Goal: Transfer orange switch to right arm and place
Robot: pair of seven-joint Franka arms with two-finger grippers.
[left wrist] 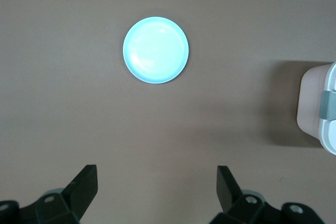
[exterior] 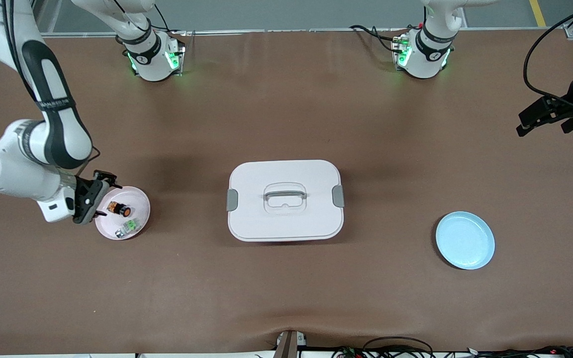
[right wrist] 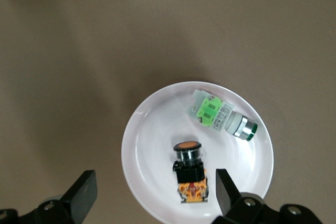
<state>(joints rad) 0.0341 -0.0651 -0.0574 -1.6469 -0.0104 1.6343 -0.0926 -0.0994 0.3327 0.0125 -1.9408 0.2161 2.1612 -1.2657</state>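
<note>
A white lidded box [exterior: 285,200] with grey side latches and a clear handle sits mid-table, between a round pale-blue plate [exterior: 465,240] toward the left arm's end and a glossy pink plate [exterior: 140,199] toward the right arm's end. On the pink plate lie two small parts: the orange switch [exterior: 119,209] – black body, round orange cap, on its side – and just beside it, nearer the front camera, a silver-and-green switch [exterior: 128,227]. The right gripper [exterior: 90,200] hangs over the pink plate's rim, jaws spread, grasping nothing. The left gripper [exterior: 540,115] waits over bare brown table [exterior: 286,288], jaws released – its arm is cut off by the frame edge.
</note>
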